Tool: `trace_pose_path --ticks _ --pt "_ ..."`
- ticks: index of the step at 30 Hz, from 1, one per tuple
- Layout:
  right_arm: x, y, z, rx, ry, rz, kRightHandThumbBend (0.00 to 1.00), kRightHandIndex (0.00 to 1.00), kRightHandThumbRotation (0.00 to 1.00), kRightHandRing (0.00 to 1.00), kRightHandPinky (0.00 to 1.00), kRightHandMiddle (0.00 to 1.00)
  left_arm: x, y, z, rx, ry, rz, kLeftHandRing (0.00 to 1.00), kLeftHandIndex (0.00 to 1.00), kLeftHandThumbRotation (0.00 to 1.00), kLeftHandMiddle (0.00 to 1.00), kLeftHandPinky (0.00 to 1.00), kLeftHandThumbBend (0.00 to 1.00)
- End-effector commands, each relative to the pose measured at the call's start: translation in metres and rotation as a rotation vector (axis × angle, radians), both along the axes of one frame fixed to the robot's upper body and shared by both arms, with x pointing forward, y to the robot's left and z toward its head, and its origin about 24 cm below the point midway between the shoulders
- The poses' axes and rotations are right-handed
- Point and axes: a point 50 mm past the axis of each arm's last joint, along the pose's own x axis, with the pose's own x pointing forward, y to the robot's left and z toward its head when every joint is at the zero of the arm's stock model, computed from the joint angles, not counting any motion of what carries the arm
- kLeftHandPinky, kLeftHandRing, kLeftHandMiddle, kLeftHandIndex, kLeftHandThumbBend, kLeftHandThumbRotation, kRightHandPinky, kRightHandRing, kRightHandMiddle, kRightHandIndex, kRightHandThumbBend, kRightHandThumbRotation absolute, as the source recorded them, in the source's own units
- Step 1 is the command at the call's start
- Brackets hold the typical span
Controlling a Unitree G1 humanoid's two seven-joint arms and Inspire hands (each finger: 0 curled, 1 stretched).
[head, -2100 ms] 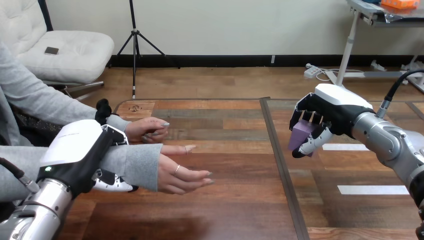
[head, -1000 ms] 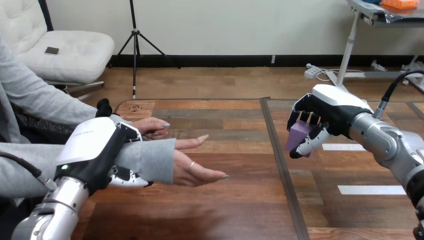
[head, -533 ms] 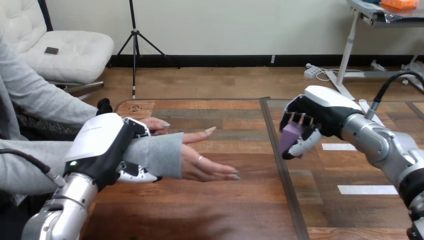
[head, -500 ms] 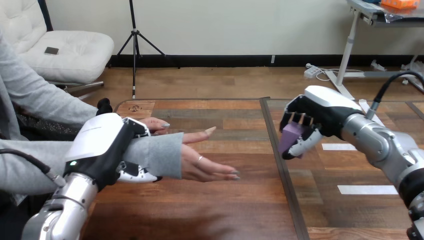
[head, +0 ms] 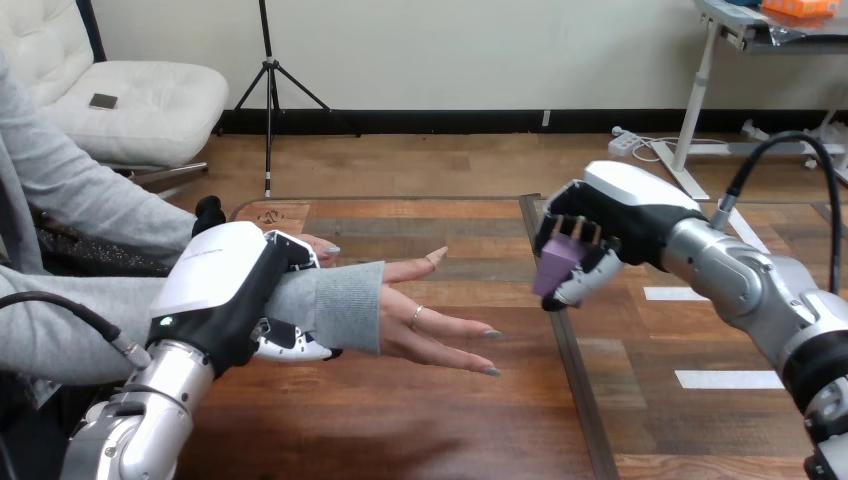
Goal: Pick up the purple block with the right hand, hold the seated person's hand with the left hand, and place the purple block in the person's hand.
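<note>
Left arm: silver left forearm [head: 150,410] rises from bottom left. Black-and-white left hand [head: 225,290] sits back-up near the wooden table's [head: 420,420] left edge, fingers over and thumb under the person's grey-sleeved wrist [head: 335,305], curled round it.

Right arm: silver right forearm [head: 735,280] enters from the right. Right hand [head: 610,215] is raised above the table, fingers curled round a small purple block [head: 556,262].

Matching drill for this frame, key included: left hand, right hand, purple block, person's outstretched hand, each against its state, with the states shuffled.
Column A
1. left hand
2. right hand
3. purple block
4. person's outstretched hand

Column B
a. open, fingers stretched toward the block
b. curled round the person's forearm
c. pinched between fingers and thumb
d. gripping the block, to the right of the person's fingertips

Pairs: 1-b; 2-d; 3-c; 4-a
</note>
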Motion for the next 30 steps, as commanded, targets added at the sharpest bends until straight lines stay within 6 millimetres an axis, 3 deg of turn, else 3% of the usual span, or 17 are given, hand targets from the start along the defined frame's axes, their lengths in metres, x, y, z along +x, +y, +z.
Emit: trace_pose_path --ticks 1,30 --pt "0.015 0.027 0.05 0.087 -0.155 0.088 0.71 0.45 0.0 0.4 0.36 0.45 0.023 -0.03 0.062 -0.064 -0.264 -0.1 0.25 0.31 0.0 0.3 0.19 0.65" --pt "0.01 0.055 0.057 0.131 -0.199 0.206 0.72 0.44 0.0 0.38 0.33 0.43 0.025 -0.035 0.06 -0.074 -0.248 -0.118 0.26 0.32 0.0 0.31 0.19 0.64"
